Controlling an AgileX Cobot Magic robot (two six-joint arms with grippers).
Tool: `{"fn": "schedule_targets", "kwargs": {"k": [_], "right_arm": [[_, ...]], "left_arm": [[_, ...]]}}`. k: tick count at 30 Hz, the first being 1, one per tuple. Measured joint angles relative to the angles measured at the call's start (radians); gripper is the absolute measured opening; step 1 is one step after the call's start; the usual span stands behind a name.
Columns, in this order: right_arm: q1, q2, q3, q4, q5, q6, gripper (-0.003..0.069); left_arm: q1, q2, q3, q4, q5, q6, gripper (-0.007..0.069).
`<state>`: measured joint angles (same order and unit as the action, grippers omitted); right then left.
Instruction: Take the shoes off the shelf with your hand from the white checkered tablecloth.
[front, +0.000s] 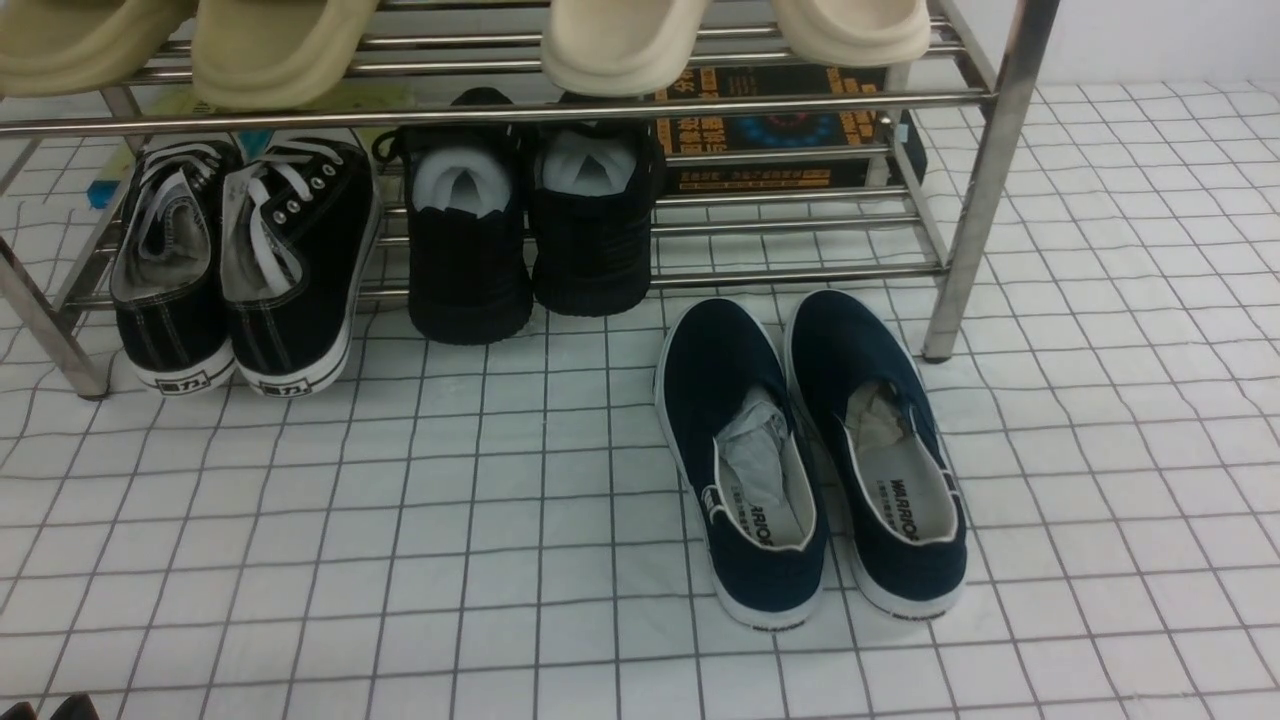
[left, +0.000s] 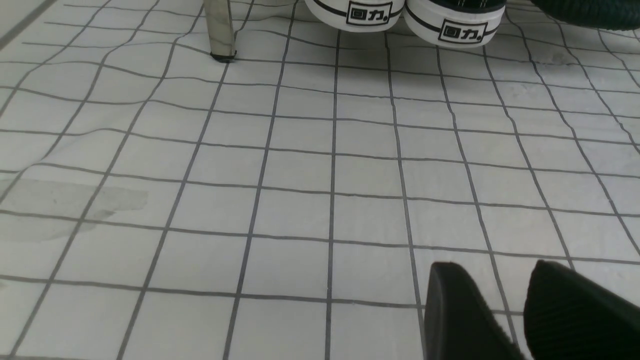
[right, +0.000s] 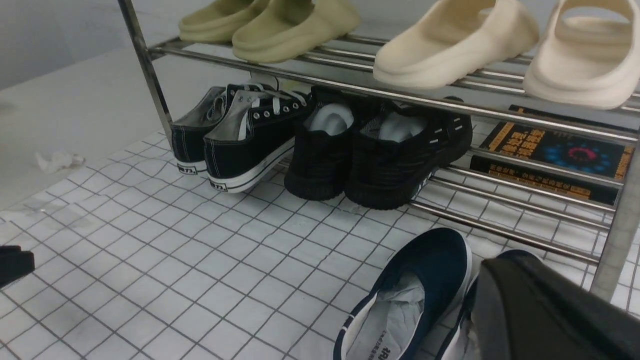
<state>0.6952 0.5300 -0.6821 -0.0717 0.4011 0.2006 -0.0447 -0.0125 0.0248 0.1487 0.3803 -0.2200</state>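
The navy-blue slip-on shoes lie side by side on the white checkered tablecloth, just in front of the steel shelf, heels toward me. The left shoe and right shoe hold paper stuffing. Neither gripper touches them in the front view. In the right wrist view one dark finger of my right gripper overlaps the right shoe, beside the left shoe. Its second finger is hidden. My left gripper is open and empty, low over bare cloth. Its tips show at the front view's bottom left.
Black lace-up sneakers and all-black shoes rest on the shelf's lower tier, heels hanging over the front. Olive slides and cream slides sit on the upper tier. A black box stands behind. A shelf leg is near the left gripper.
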Motion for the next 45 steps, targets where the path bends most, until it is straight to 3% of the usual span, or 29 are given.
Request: {"fn": "schedule_targets", "kwargs": {"k": [17, 21, 24, 31, 34, 39, 45], "right_arm": [[-0.017, 0.0, 0.06, 0.006, -0.004, -0.022, 0.0003], [-0.133, -0.034, 0.207, 0.031, -0.097, -0.104, 0.0008], [-0.275, -0.108, 0.388, 0.072, -0.173, -0.146, 0.0013], [-0.498, -0.306, 0.649, 0.083, -0.179, -0.158, 0.002], [-0.619, -0.408, 0.706, 0.086, -0.1, -0.158, 0.0025], [-0.704, -0.524, 0.702, 0.086, -0.039, -0.158, 0.0032], [-0.714, -0.54, 0.697, 0.086, -0.017, -0.158, 0.0038]], "left_arm": [[0.0, 0.0, 0.0, 0.0, 0.0, 0.0, 0.024], [0.0, 0.0, 0.0, 0.0, 0.0, 0.0, 0.024], [0.0, 0.0, 0.0, 0.0, 0.0, 0.0, 0.024], [0.0, 0.0, 0.0, 0.0, 0.0, 0.0, 0.024], [0.0, 0.0, 0.0, 0.0, 0.0, 0.0, 0.024], [0.0, 0.0, 0.0, 0.0, 0.0, 0.0, 0.024], [0.0, 0.0, 0.0, 0.001, 0.0, 0.0, 0.024]]}}
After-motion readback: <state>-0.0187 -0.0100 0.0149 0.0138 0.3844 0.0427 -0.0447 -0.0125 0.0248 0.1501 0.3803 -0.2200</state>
